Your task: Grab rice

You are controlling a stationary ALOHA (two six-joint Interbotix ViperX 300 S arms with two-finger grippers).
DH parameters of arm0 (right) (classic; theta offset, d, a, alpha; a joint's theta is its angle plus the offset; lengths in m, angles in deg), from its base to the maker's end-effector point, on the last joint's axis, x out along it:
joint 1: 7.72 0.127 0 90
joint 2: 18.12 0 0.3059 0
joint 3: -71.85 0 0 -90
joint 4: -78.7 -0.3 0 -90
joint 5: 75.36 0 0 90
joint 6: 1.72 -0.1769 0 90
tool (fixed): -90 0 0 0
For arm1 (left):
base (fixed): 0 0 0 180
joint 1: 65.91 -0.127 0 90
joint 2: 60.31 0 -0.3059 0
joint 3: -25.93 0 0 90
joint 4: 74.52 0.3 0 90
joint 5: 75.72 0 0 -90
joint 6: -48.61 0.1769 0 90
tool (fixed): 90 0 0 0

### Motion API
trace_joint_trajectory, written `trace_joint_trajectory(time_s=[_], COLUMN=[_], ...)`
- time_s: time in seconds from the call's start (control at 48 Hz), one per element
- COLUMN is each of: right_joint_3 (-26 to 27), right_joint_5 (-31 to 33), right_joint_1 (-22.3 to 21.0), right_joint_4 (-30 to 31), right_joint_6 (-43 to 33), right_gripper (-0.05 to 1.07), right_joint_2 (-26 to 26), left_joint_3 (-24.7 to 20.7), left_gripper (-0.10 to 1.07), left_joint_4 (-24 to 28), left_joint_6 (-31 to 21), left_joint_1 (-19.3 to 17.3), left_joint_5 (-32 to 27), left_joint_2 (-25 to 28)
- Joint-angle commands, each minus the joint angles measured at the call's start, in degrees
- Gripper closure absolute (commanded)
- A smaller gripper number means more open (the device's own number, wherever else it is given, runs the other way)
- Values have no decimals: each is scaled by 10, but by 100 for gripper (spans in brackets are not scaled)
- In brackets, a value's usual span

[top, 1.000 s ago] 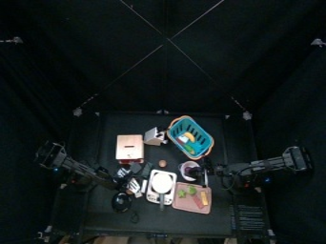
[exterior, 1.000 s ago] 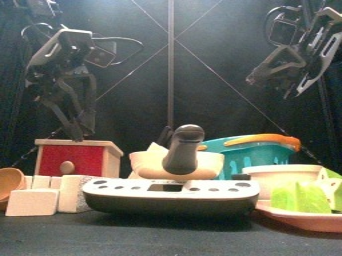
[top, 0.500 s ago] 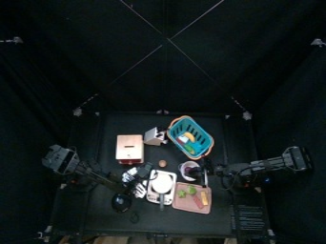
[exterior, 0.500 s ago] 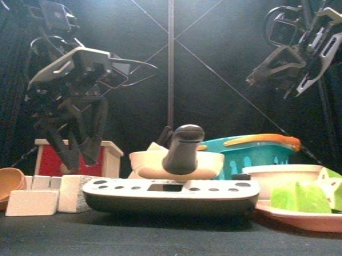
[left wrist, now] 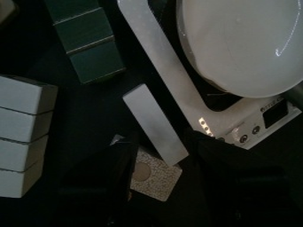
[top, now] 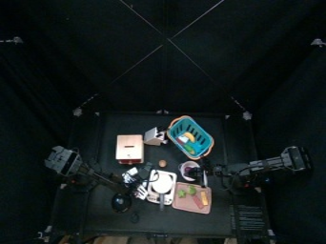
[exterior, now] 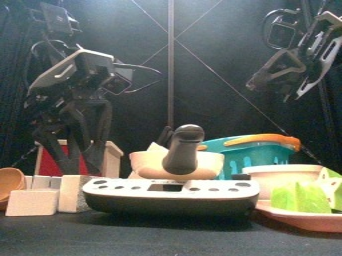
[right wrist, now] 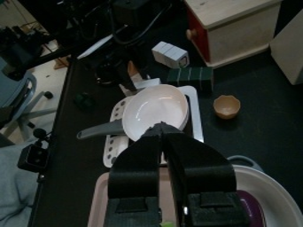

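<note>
Grasp not yet made — left pincer hangs low over the desk, above a speckled block, probably the rice, just beside the toy cooktop, its state too dark to tell; right pincer, closed and empty, rests raised at right.

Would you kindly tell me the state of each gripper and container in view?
left gripper: open, holding nothing.
right gripper: shut, holding nothing, raised.
white frying pan: upright on the toy cooktop, empty.
teal basket: upright, with items inside.
</note>
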State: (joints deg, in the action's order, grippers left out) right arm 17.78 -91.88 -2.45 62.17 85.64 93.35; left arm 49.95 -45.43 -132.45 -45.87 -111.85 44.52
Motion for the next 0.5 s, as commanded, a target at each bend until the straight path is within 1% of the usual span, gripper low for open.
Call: trace_joint_trajectory(time_s=[0.0, 0.333, 0.417, 0.479], right_joint_3=[5, 6, 6, 7], right_joint_5=[-2, -2, -2, -2], right_joint_1=[1, 0, 0, 0], right_joint_4=[1, 1, 1, 2], right_joint_6=[1, 1, 1, 1], right_gripper=[101, 101, 101, 101], right_joint_2=[1, -1, -1, -1], left_joint_3=[-15, -13, -13, -14], left_gripper=[14, 15, 17, 22], left_joint_4=[1, -11, -11, -11], left_joint_6=[-1, -2, -2, -2], left_joint_1=[-5, -20, -20, -20], left_joint_5=[2, 2, 2, 2], left_joint_2=[-3, 24, 24, 21])
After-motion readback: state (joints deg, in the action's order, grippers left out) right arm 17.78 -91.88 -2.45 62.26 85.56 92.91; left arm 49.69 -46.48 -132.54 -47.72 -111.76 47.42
